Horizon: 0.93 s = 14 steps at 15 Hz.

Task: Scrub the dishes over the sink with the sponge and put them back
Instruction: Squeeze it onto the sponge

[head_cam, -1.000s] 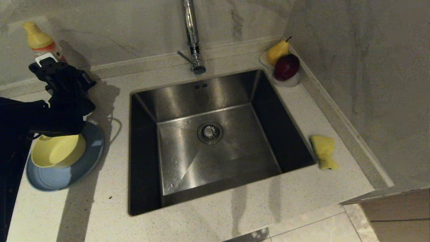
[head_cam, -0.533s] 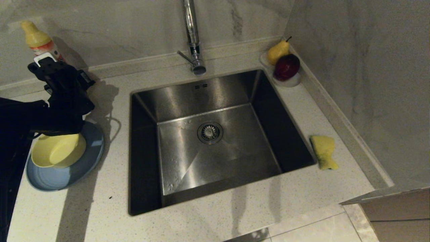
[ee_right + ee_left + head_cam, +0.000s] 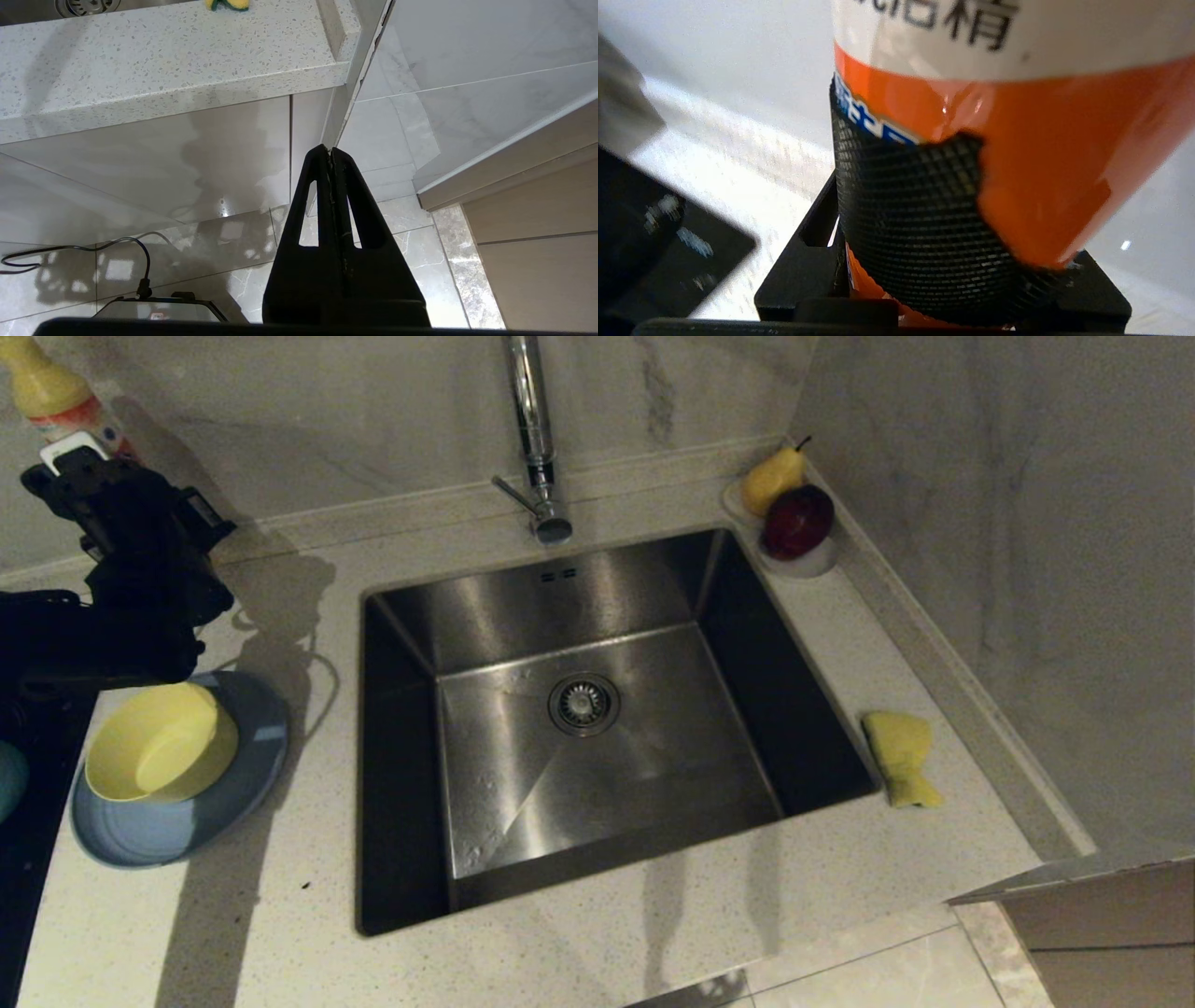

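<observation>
One detergent bottle, orange-labelled with a yellow cap, is clamped in our left gripper above the far left corner of the countertop; its base appears clear of the surface, and we judge the aim is to bring soap to the washing. Our right gripper, one, hangs parked above and beyond the countertop's front edge with its fingers pressed together and nothing between them. One sponge, yellow with a green side, lies on the right strip of the countertop just beside the sink, within reach of the parked arm, which we suppose is why it sits there. One stainless sink with one drain strainer at its centre holds no dish; one chrome tap stands at its far edge. Dishes counted: one pale-yellow bowl resting inside one light-blue plate at the left edge of the countertop, stacked, we judge, to await scrubbing; one teal bowl only partly visible at the extreme left, its support not discernible. Fruit counted: one yellow pear and one dark red fruit, together on one small white dish in the far right corner, well apart from the work.
</observation>
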Available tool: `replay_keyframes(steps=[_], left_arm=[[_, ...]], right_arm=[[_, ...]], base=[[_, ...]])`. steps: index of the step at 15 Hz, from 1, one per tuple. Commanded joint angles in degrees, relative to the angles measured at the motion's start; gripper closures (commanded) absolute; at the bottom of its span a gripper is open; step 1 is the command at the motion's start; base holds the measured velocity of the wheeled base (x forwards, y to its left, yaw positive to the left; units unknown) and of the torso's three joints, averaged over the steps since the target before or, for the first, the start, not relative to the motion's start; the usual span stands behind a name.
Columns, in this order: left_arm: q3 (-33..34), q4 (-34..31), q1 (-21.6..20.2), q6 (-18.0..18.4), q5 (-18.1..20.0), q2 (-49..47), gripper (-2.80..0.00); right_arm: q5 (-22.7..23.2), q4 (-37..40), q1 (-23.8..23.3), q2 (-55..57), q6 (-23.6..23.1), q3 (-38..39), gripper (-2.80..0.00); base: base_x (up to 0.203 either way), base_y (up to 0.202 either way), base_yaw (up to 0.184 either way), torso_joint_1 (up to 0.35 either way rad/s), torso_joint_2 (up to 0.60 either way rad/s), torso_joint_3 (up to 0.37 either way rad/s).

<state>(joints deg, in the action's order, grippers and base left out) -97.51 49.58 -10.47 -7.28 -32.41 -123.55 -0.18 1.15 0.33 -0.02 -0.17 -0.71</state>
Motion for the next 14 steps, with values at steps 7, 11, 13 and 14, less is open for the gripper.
replay_keyframes(steps=[7, 11, 13, 14], left_arm=[[4.66, -13.18, 3.8, -0.28, 0.19, 23.61, 0.0], [7.41, -25.61, 10.95, 0.05, 1.92, 35.02, 0.0], [8.01, -31.08, 17.52, 0.35, 2.71, 39.07, 0.0], [8.14, -33.12, 20.61, 0.62, 2.81, 40.51, 0.0]], right_arm=[[0.01, 0.0, 0.02, -0.06, -0.01, 0.0, 0.0], [0.01, 0.0, 0.02, -0.06, -0.01, 0.0, 0.0], [0.01, 0.0, 0.02, -0.06, -0.01, 0.0, 0.0], [0.01, 0.0, 0.02, -0.06, -0.01, 0.0, 0.0]], base=[[0.0, 0.0, 0.0, 0.0, 0.0, 0.0], [0.0, 0.0, 0.0, 0.0, 0.0, 0.0], [0.0, 0.0, 0.0, 0.0, 0.0, 0.0], [0.0, 0.0, 0.0, 0.0, 0.0, 0.0]])
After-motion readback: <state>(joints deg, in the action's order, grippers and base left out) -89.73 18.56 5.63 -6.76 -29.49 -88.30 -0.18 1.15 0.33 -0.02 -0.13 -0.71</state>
